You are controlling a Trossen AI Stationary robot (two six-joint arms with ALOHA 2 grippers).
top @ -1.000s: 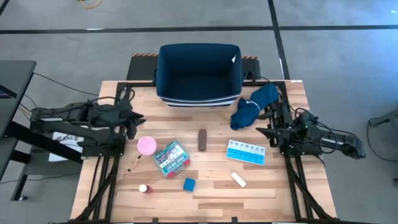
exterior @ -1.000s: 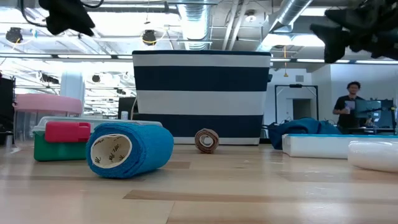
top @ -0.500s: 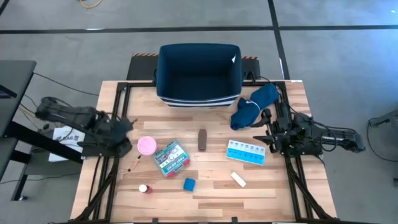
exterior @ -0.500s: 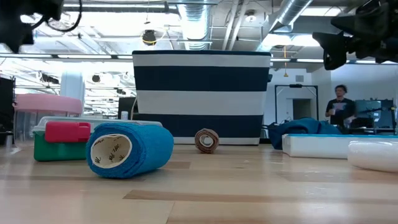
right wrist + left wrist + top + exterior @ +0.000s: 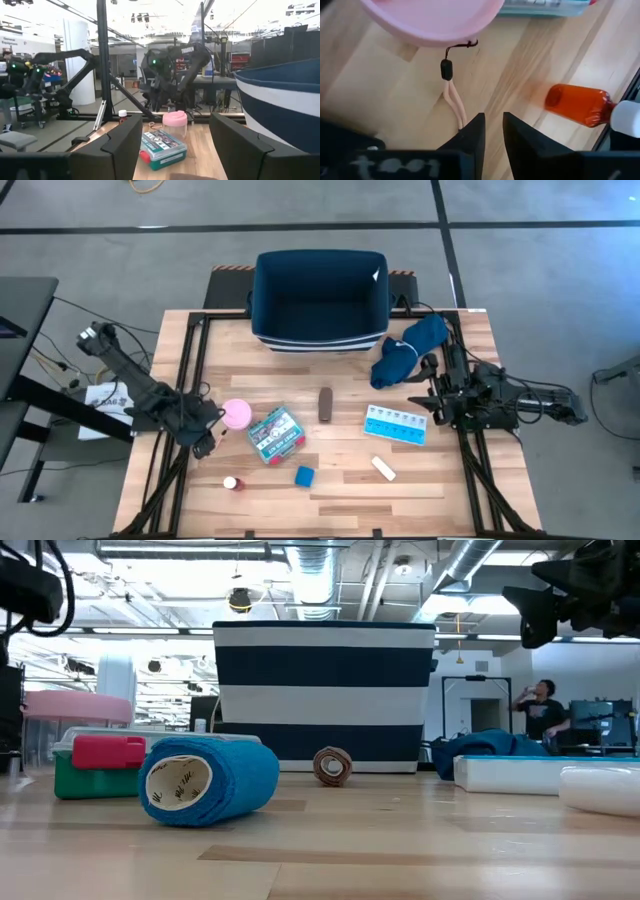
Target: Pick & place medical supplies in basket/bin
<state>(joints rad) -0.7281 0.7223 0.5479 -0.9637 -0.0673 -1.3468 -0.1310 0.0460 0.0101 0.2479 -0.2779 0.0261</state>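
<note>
Large dark navy rectangular plastic tub (image 5: 320,298) sits top centre of high view, at far edge of the wooden table (image 5: 340,480); interior looks bare, nothing seen in it. Low view shows its side w/ broad pale stripes (image 5: 325,695), which the overhead barely gives.

All supplies lie on the table, outside the tub. High view, mid-frame row: pink-lidded clear round container (image 5: 236,413) at left, green-white-red box (image 5: 275,434) just right of it, brown bar (image 5: 325,404) at centre, light blue pill organizer (image 5: 396,424) at right. Lower frame: tiny red-white bottle (image 5: 231,482), blue cube (image 5: 304,475), cream block (image 5: 384,469). Large soft blue cloth (image 5: 405,348) bunched at tub's right corner.

Low view differs: blue item reads as a wrap roll lying on its side w/ open core (image 5: 205,780), the brown one as a small roll end-on (image 5: 332,765). A person (image 5: 540,712) stands far right in the room behind.

Left gripper (image 5: 203,432) is low, just left of pink-lidded container. Left wrist view: fingers nearly closed w/ a slim gap, holding nothing, over bare wood; container's pale cord (image 5: 454,95) beside them, red bottle (image 5: 580,105) at frame right.

Right gripper (image 5: 433,398) waits at table's right edge near the cloth; right wrist view shows fingers (image 5: 117,147) spread wide, empty.
</note>
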